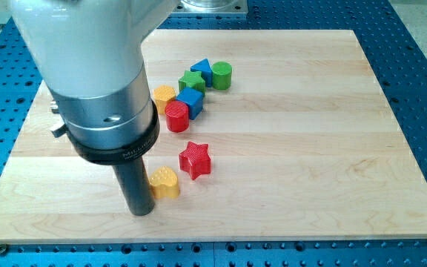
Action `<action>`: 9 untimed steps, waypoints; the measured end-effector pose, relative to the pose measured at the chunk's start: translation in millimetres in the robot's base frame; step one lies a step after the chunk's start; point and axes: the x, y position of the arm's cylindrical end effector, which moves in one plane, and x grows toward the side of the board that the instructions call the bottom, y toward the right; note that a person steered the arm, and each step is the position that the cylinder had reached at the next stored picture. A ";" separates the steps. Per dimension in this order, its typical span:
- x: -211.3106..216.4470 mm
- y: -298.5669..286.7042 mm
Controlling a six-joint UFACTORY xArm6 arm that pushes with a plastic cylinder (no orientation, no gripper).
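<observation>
My tip (141, 211) rests on the wooden board near the view's bottom left, touching or almost touching the left side of a yellow heart block (164, 182). Just right of it and slightly higher lies a red star block (195, 159). Higher up sits a cluster: a red cylinder (176, 116), a blue cube (190, 101), a yellow block (164, 95) partly hidden behind my arm, a green star block (192, 80), a blue triangular block (202, 70) and a green cylinder (222, 75).
The wooden board (310, 133) lies on a blue perforated table (421, 59). My large grey arm body (87, 67) covers the board's upper left part.
</observation>
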 end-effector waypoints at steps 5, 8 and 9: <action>-84.3 65.2; -83.3 131.0; -105.0 115.5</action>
